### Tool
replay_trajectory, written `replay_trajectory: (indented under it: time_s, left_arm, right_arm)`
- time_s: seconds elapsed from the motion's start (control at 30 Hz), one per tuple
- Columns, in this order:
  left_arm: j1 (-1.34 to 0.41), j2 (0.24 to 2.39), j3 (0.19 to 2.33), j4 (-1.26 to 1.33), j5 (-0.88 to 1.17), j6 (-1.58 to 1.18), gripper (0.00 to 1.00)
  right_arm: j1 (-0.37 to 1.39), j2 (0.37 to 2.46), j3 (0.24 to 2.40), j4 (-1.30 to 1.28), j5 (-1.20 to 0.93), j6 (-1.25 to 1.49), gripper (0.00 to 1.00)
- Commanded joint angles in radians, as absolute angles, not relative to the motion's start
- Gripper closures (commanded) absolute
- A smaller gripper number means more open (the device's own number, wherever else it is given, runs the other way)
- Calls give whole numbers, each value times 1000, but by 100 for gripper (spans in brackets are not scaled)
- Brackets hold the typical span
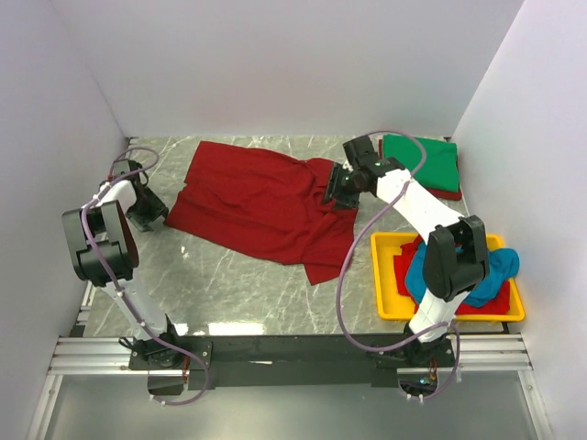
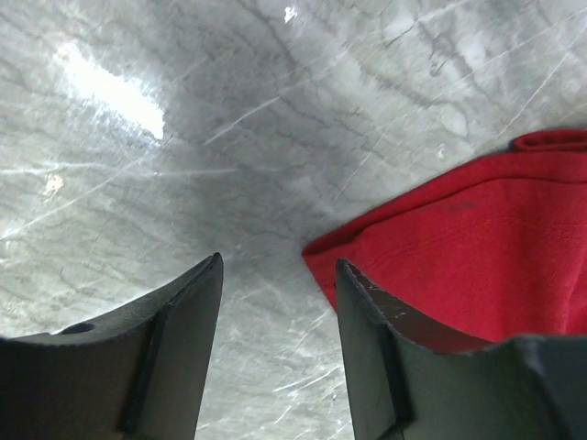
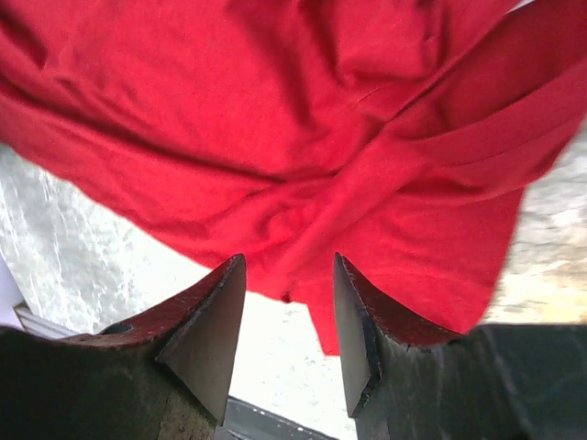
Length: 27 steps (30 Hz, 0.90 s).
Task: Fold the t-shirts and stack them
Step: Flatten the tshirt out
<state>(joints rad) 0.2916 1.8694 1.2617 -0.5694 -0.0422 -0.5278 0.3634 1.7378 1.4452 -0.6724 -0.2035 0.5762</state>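
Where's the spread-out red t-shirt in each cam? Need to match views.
Top external: the red t-shirt lies spread out mid-table.
Left wrist: only one hemmed corner shows, in the right half of the frame, beside the left end effector.
Right wrist: it fills most of the frame, beyond the right end effector.
Shared landmark: the grey marble table, visible beside the cloth in all three.
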Motion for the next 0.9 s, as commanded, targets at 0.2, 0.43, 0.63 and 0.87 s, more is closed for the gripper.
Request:
replay_trajectory:
  time_s: [0.2,0.43,0.63,0.87]
  left_arm:
    - [230,1893,1293,-508,-17,-522,43]
    - [218,1939,1344,-551,-58,-522,48]
    - [218,1911,1302,-545,-103,-522,50]
    - [218,1940,1298,-532,-75,-520,59]
  right_arm:
    - [419,1684,1394,-635,-195,609,50]
    - [425,1681,1399,-653,-183,606,50]
    - [428,1671,1381,-652,-181,611,50]
    - [436,1669,1385,-661,-183,604,50]
